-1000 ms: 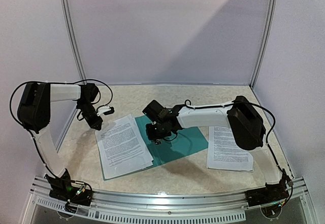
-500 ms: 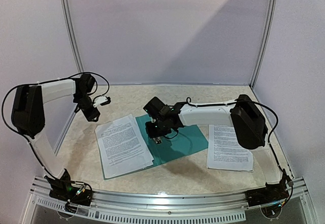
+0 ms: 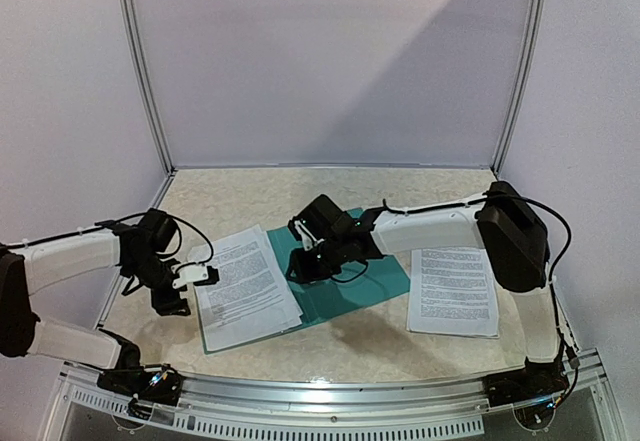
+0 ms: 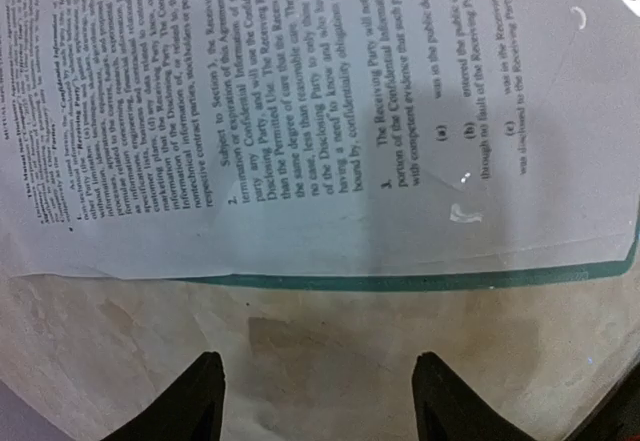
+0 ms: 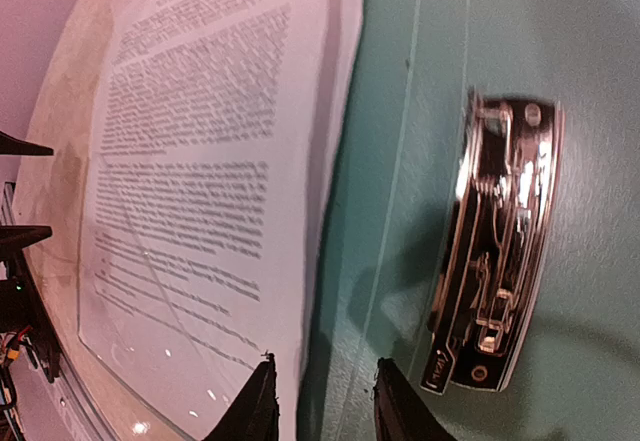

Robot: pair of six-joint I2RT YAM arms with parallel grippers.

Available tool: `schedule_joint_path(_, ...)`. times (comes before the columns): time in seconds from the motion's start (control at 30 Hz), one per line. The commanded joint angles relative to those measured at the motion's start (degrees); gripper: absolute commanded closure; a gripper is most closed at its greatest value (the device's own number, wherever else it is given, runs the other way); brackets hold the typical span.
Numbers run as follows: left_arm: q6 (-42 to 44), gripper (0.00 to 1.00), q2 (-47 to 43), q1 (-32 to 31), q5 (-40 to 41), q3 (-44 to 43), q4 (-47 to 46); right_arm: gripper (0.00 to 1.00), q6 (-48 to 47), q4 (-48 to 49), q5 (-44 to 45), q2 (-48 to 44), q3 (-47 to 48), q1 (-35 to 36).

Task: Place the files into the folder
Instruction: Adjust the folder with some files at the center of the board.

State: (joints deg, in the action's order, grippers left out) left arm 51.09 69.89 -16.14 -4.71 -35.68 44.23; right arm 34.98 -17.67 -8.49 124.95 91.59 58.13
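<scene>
Teal, thin and flat, the folder lies open at mid-table. Its smooth cover carries a bright silver clip of curved, polished metal. White files, thin rectangular sheets dense with black print, rest on the folder's left half, with a narrow teal margin showing past their edge. A second sheaf lies on the table just right of the folder.

Since a second ago the left arm has moved toward the table's near edge at about the same height. The left gripper now sits low beside the files' left edge, its black fingers spread apart with nothing between them. The right gripper has barely shifted and hangs over the folder beside the clip, its jaws narrowly parted and holding nothing. The table is matt, mottled beige.
</scene>
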Motion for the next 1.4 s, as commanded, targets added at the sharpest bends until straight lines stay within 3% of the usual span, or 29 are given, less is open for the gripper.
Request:
schedule_joint_path(0.0, 1.2, 0.34, -4.2, -3.2, -0.4, 5.1, -8.0, 0.67, 3.7, 2.5, -2.5, -0.9, -4.3, 0.5)
schedule_joint_path(0.17, 2.4, 0.34, -3.5, -4.3, 1.0, 8.1, -10.4, 0.75, 5.1, 5.5, -5.8, -1.0, -7.0, 0.7)
schedule_joint_path(0.53, 4.9, 0.34, -0.3, -7.5, 6.7, 10.1, -15.1, 0.76, 7.1, 6.8, -3.9, -3.8, -10.2, 0.6)
schedule_joint_path(0.7, 6.7, 0.35, 2.3, -9.3, 9.5, 9.9, -16.7, 0.73, 6.7, 6.0, -0.7, -6.5, -11.1, 0.7)
schedule_joint_path(0.83, 6.9, 0.37, 4.9, -9.7, 10.1, 8.9, -15.2, 0.63, 6.4, 11.2, -7.4, -6.3, -12.3, 0.6)
schedule_joint_path(0.93, 7.2, 0.38, 5.7, -9.7, 10.2, 9.3, -15.2, 0.63, 7.1, 10.6, -7.7, -4.1, -11.9, 0.7)
schedule_joint_path(1.17, 7.1, 0.38, 6.0, -9.9, 9.7, 9.1, -15.2, 0.66, 7.1, 8.1, -5.4, -2.6, -12.0, 0.7)
schedule_joint_path(1.37, 6.7, 0.38, 6.8, -10.1, 10.2, 8.9, -15.3, 0.80, 7.3, 9.1, -7.7, -2.1, -12.4, 0.8)
